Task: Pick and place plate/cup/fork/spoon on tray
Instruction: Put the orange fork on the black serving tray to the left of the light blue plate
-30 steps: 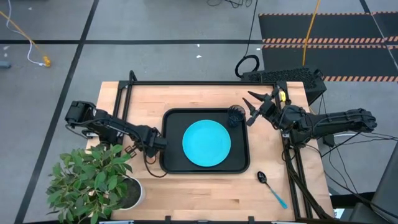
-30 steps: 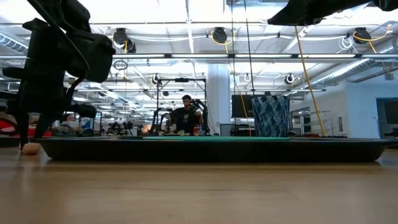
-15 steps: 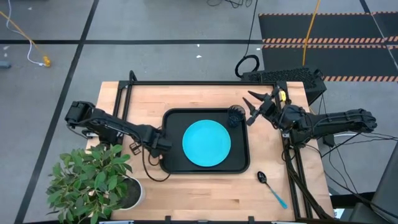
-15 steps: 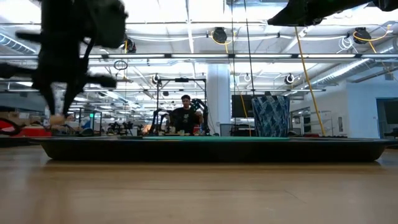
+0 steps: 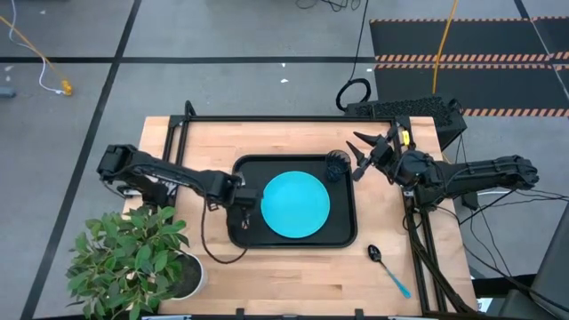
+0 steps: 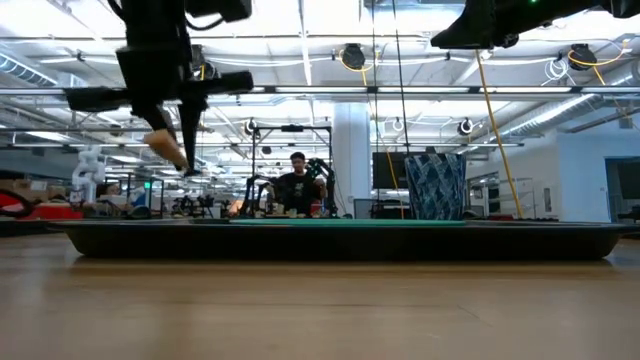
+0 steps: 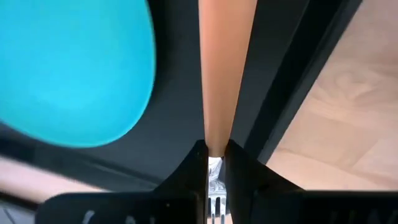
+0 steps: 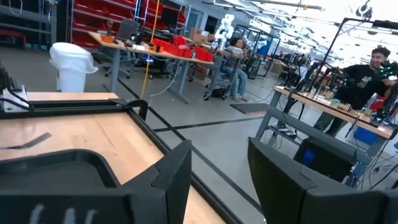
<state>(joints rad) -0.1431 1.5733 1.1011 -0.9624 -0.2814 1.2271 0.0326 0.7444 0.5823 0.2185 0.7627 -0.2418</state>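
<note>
The turquoise plate (image 5: 295, 204) lies in the middle of the black tray (image 5: 343, 224). The dark cup (image 5: 336, 164) stands in the tray's far right corner. My left gripper (image 5: 245, 197) hovers over the tray's left part, shut on the orange-handled fork (image 7: 225, 68). The fork also shows in the low view (image 6: 163, 146), above the tray (image 6: 340, 240). The blue-handled spoon (image 5: 388, 268) lies on the table right of the tray. My right gripper (image 5: 360, 151) is open and empty, raised beside the tray's far right corner. My left gripper pinches the fork between its two fingers at the neck (image 7: 215, 149), where the orange handle meets the metal. The tines (image 7: 214, 180) lie back between the fingers, and the handle sticks out forward past the fingertips. The fork is lifted clear above the tray's left part, beside the plate.
A potted plant (image 5: 133, 258) stands at the table's near left corner. A black frame rail (image 5: 267, 118) runs along the far edge. Bare wood lies in front of the tray (image 5: 284, 276).
My left gripper has gone up and toward the table's right edge, from the tray's left rim to over the tray's left part beside the plate. It has stayed shut on the fork, which now hangs clear above the tray.
</note>
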